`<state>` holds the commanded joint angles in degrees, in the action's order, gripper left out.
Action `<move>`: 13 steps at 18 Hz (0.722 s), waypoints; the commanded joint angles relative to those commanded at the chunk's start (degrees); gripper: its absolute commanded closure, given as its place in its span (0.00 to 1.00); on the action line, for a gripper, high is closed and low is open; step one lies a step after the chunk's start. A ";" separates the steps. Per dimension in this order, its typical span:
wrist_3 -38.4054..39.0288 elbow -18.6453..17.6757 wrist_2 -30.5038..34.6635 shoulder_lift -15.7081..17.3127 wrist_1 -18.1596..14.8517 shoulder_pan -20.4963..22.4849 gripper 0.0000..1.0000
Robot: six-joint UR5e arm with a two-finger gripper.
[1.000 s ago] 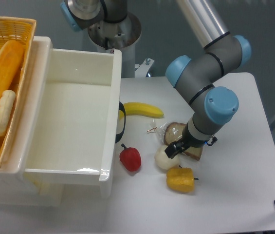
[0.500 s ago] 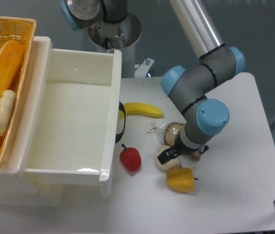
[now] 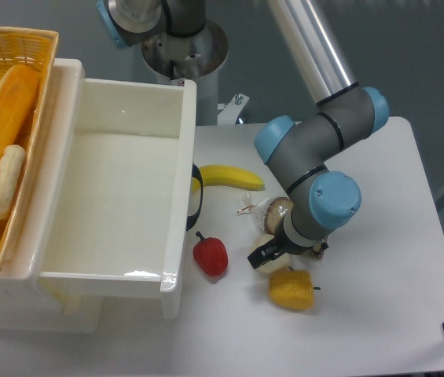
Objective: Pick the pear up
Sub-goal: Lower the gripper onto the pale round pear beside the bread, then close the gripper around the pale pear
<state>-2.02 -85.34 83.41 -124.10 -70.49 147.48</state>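
- the pear [image 3: 267, 263] lies on the table [image 3: 379, 314], mostly hidden; we see only a cream-white patch, so its long axis we cannot tell.
- the gripper [image 3: 264, 253] sits right over it, dark fingers at its left flank; whether they are apart or clamped we cannot tell.
- just below lies the yellow bell pepper [image 3: 291, 289], to the left the red bell pepper [image 3: 210, 255]; we judge the move mainly vertical.

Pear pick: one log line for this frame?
phase: closing in | gripper: over pear, grasp unclear | pear: on table, between red pepper and yellow pepper
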 joint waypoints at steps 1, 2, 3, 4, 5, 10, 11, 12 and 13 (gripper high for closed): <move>0.44 0.00 -0.09 0.00 0.00 0.00 0.19; 1.05 0.00 -0.09 0.00 0.00 0.00 0.22; 1.32 0.00 -0.09 0.00 0.00 0.00 0.26; 1.49 -0.09 -0.09 0.00 0.00 0.00 0.29; 1.58 -0.17 -0.17 0.09 0.00 0.00 0.34; 1.15 0.00 -0.26 0.70 0.09 0.26 0.70; 0.80 0.00 -0.26 0.88 0.17 0.26 0.73; 0.79 0.09 -0.18 1.14 0.09 0.35 0.73; 0.79 0.35 -0.17 1.23 0.09 0.35 0.73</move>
<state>-1.23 -84.99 83.23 -122.87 -70.40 147.83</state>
